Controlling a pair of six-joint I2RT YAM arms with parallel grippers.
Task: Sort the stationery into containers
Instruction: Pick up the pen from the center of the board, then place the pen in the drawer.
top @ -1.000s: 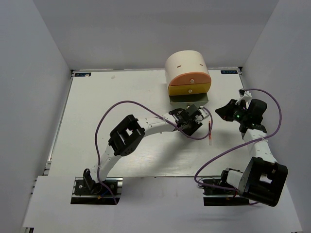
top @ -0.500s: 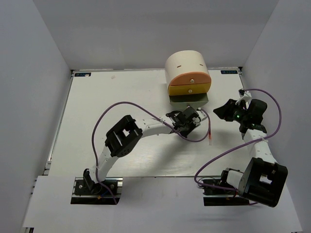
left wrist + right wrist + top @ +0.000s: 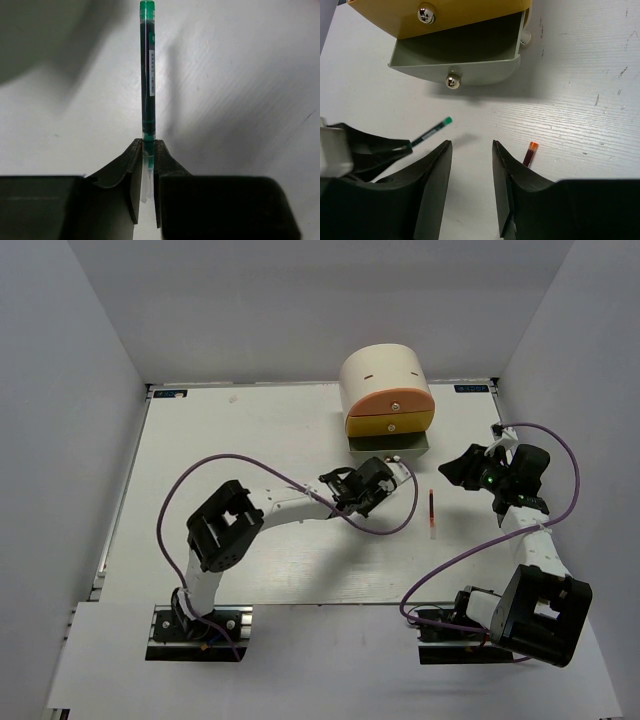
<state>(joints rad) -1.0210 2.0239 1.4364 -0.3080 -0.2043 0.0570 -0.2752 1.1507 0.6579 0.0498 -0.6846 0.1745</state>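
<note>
My left gripper (image 3: 148,146) is shut on the clear tip end of a thin dark pen with a green cap (image 3: 148,75), which sticks straight out ahead of the jaws. In the right wrist view that pen (image 3: 427,132) hangs just in front of the open pale green drawer (image 3: 470,70). A thin red pen (image 3: 431,513) lies on the table to the right of the left gripper (image 3: 390,473). My right gripper (image 3: 472,150) is open and empty, with the red pen's orange end (image 3: 530,151) beside its right finger. The cream drawer unit (image 3: 385,375) stands at the back.
The yellow drawer (image 3: 390,423) above the green one is closed, its knob (image 3: 426,13) showing. A purple cable (image 3: 215,465) loops over the left arm, another (image 3: 560,455) over the right arm. White walls enclose the table on three sides.
The left gripper has shut on the green-capped pen and the arm has drawn back to the left. The right gripper's jaws have opened. The red pen now lies uncovered.
</note>
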